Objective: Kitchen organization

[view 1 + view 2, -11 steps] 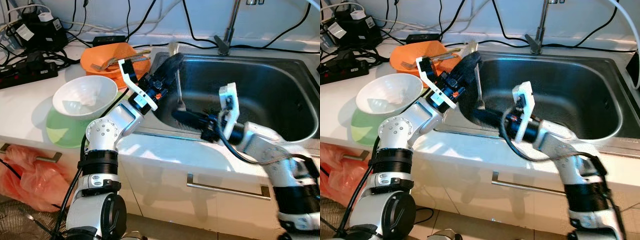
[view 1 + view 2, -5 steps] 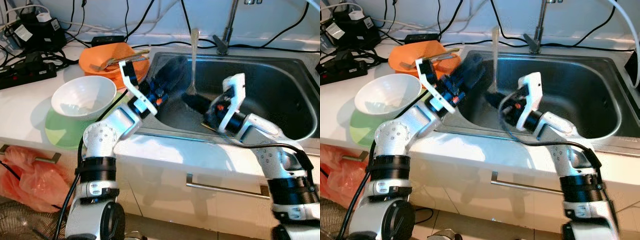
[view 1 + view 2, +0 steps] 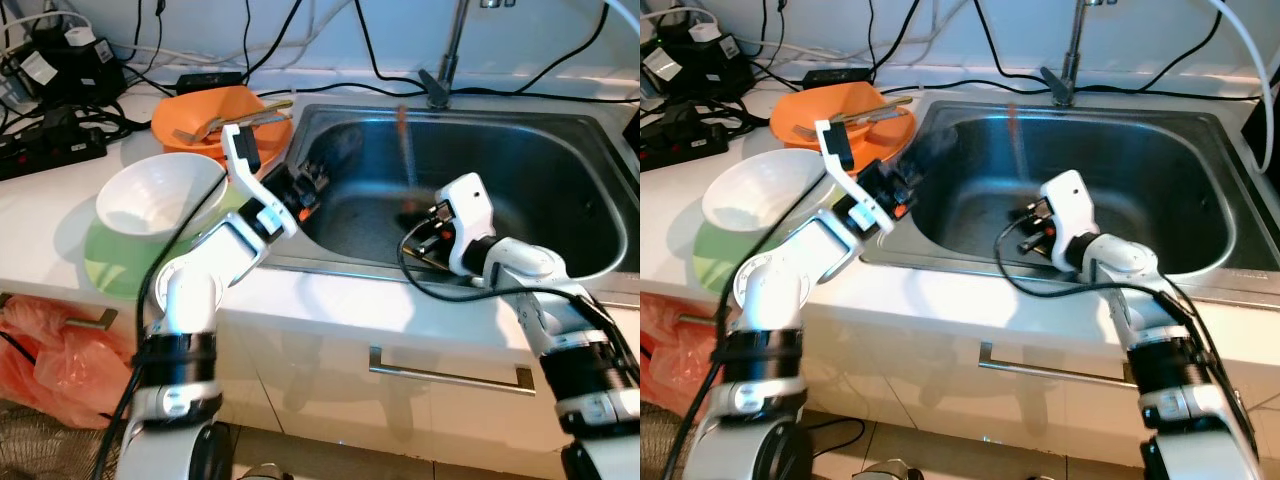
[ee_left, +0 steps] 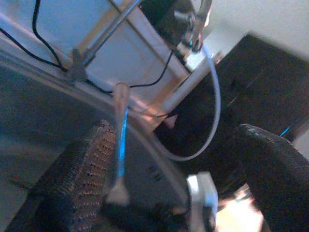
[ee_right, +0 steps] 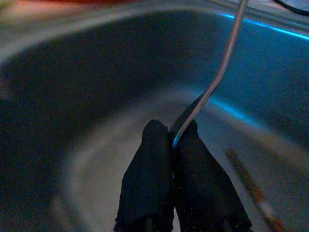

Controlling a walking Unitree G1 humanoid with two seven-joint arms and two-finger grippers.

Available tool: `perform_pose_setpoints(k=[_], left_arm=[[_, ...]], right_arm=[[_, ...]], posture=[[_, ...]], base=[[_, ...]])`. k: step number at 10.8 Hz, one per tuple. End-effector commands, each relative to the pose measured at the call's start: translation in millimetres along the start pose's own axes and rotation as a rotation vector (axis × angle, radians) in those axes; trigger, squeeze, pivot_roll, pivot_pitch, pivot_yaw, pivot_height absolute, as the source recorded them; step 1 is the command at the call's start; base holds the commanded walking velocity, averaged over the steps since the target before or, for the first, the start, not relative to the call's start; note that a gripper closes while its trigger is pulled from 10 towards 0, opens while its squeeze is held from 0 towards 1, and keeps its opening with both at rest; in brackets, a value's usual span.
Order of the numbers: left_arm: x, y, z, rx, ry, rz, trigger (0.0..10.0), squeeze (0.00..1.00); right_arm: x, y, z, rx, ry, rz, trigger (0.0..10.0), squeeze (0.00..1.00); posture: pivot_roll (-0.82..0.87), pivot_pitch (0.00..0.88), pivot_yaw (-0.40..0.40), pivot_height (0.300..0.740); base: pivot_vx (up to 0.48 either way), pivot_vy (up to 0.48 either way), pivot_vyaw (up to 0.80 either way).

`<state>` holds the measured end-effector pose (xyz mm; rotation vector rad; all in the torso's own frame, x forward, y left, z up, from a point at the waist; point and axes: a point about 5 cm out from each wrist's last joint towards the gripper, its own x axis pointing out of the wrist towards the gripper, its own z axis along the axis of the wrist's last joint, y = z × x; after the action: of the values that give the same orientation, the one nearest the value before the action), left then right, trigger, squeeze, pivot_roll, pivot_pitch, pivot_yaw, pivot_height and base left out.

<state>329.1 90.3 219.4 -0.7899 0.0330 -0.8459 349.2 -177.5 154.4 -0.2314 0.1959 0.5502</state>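
My right gripper point(image 3: 411, 213) reaches low into the steel sink point(image 3: 545, 185) and is shut on one end of a thin metal utensil point(image 5: 223, 67). The utensil stands nearly upright and shows as a blurred streak point(image 3: 405, 150). In the right wrist view both black fingers point(image 5: 149, 169) pinch its flat end. My left gripper point(image 3: 322, 168) hovers at the sink's left rim, open, with nothing between its fingers point(image 4: 72, 179); the utensil point(image 4: 119, 145) lies ahead of it.
An orange plate point(image 3: 205, 118) holding several utensils sits on the counter left of the sink. In front of it a white bowl point(image 3: 150, 195) rests on a green plate point(image 3: 108, 268). Power strips and cables point(image 3: 55, 70) crowd the back left. The faucet point(image 3: 440, 85) rises behind the sink.
My right gripper has carried the utensil to the right and deeper into the sink, away from the left gripper. The left gripper has stayed near the sink's left rim.
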Motion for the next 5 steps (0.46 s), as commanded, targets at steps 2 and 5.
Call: perform_pose_setpoints(k=[2,5], left_arm=[[-8.0,-1.2,1,0.139,0.042,0.038,10.0,1.00],[-18.0,-3.4,-6,0.349,0.232,-0.007,10.0,1.00]], right_arm=[[2.2,-14.0,1,-0.111,0.023,-0.069,0.0,0.00],[1.1,-24.7,-4,-0.146,0.062,-0.077,0.0,0.00]], posture=[[0.15,0.039,0.071,0.740],[0.15,0.037,0.071,0.740]], base=[[0.000,0.000,0.00],[0.000,0.000,0.00]])
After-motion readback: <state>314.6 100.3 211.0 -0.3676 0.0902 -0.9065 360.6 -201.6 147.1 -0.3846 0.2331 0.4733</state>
